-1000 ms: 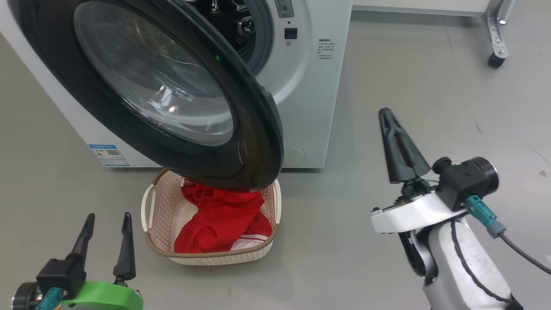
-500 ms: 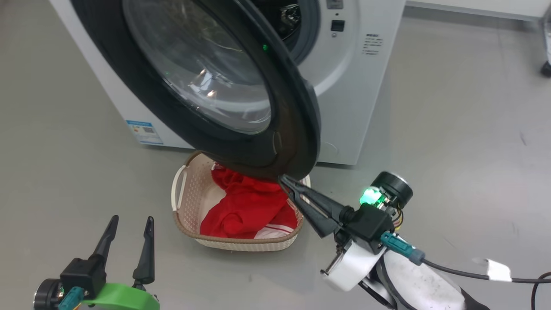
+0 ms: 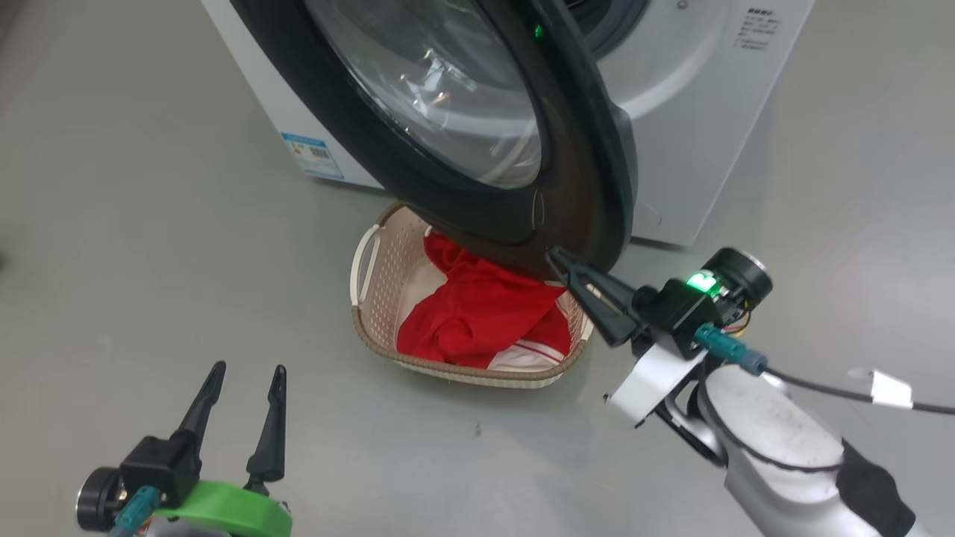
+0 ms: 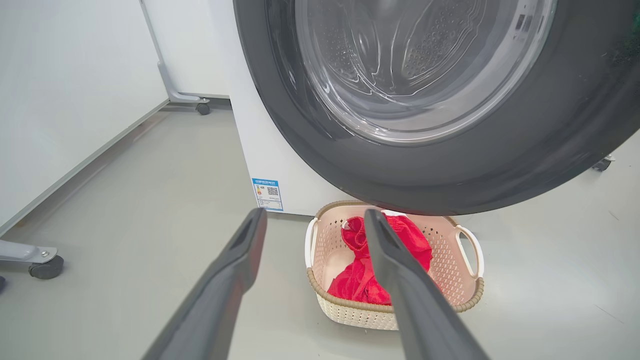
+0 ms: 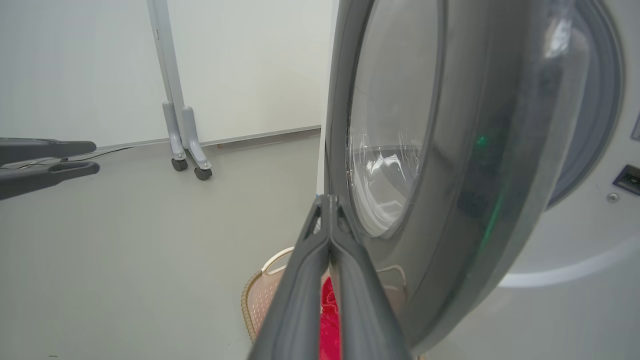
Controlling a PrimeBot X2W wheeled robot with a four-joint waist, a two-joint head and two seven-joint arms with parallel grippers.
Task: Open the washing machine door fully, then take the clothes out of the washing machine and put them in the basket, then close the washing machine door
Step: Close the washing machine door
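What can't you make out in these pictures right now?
Inside of the washing machine: head view, the washing machine door covers the opening.
Far end of the basket: head view, under the door's rim.
Tip of the right hand: head view, touching the door or not, unclear.
Print on the blue label: head view, too small.

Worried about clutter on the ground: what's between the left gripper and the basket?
Bare grey floor, nothing on it, from the left gripper to the basket, as the head view shows.

Glossy door (image 3: 448, 112) (glass centre), matt plastic basket (image 3: 384, 291)
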